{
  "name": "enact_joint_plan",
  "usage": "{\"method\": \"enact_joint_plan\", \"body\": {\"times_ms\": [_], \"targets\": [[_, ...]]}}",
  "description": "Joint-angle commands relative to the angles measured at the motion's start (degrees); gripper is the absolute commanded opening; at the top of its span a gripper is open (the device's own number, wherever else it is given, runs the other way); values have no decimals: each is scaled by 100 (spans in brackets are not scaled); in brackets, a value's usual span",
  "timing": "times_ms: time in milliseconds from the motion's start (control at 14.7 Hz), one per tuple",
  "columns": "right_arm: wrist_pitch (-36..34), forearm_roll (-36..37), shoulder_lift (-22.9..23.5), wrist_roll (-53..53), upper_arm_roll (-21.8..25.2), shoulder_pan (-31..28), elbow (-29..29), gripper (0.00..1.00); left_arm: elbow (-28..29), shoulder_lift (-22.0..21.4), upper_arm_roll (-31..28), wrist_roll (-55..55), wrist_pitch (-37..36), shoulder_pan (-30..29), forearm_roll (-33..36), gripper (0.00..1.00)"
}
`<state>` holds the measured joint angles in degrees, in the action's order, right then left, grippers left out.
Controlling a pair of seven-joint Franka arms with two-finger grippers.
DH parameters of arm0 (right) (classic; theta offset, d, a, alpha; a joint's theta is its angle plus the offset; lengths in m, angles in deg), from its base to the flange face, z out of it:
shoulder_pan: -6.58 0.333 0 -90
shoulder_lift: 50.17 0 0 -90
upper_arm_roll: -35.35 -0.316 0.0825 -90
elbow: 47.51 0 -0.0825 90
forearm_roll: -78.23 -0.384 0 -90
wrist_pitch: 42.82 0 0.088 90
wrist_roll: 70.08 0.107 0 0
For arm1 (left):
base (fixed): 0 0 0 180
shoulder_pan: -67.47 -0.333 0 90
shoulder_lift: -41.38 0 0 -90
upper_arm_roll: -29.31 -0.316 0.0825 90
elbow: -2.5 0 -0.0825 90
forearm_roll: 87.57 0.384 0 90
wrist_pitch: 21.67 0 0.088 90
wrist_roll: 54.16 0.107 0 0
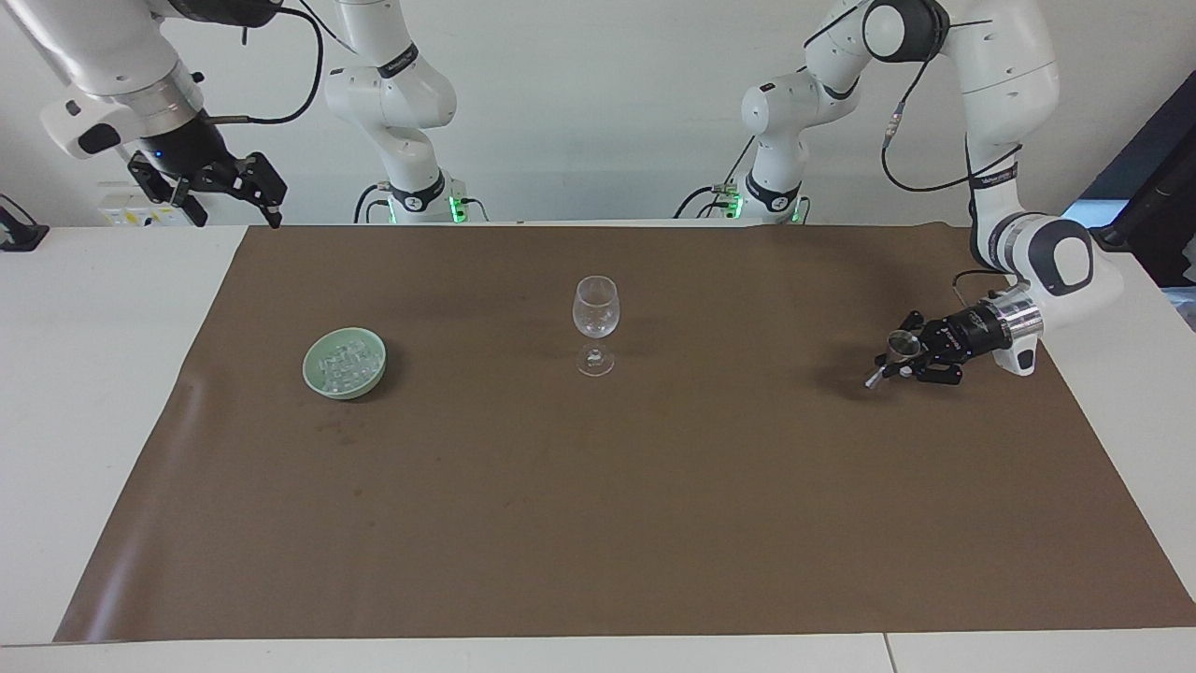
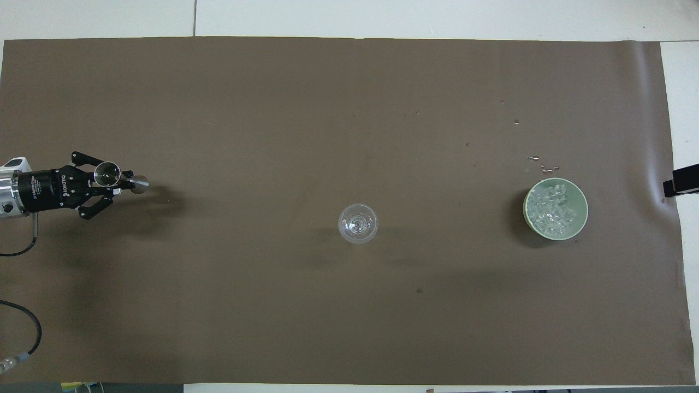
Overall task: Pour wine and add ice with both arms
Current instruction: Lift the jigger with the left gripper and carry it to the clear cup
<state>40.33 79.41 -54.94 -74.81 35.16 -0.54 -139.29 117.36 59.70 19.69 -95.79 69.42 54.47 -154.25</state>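
A clear stemmed wine glass (image 1: 595, 313) stands upright mid-mat; it also shows in the overhead view (image 2: 357, 222). A pale green bowl (image 1: 374, 374) holding a heap of ice (image 1: 342, 358) sits toward the right arm's end; the overhead view shows the bowl (image 2: 584, 197) and the ice (image 2: 554, 210). My left gripper (image 1: 902, 363) (image 2: 112, 183) is shut on a small metal jigger (image 1: 899, 347) (image 2: 107, 172), held tilted just above the mat at the left arm's end. My right gripper (image 1: 252, 187) is open, empty and raised over the table's edge beside the mat, waiting.
A brown mat (image 1: 598, 523) covers most of the white table (image 1: 93, 374). A few water drops (image 2: 540, 160) lie on the mat just farther from the robots than the bowl. The right gripper's tip (image 2: 680, 187) shows at the overhead view's edge.
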Motion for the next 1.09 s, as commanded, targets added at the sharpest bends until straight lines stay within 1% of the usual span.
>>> {"method": "enact_joint_plan", "body": {"times_ms": [0,68,204,477,613,817,885,1022], "targets": [[9,31,-86,34,-42,-44,-112,100,598,-802,-76,-55,32,533,-12,0],[9,31,-86,34,-42,-44,-112,100,625,-961,-84,-82,41,770,-3,0],[9,31,-86,34,-42,-44,-112,100,713,-1286,-84,-588,233,1228,-3,0],[9,31,-86,34,-42,-44,-104,100,713,-1709,-67,-1723,1049,2492,-3,0],[9,31,-86,34,-42,-44,-112,100,652,-1745,-58,-2198,1288,3099,-3,0],[9,31,-86,34,-42,-44,-112,100,625,-1806,-41,-2787,1998,3820,6,0],[9,31,-86,34,-42,-44,-104,100,607,-1798,-40,-2902,2210,4057,84,0],[9,31,-86,34,-42,-44,-104,100,503,-1797,-32,-3340,2457,4349,592,0]]}}
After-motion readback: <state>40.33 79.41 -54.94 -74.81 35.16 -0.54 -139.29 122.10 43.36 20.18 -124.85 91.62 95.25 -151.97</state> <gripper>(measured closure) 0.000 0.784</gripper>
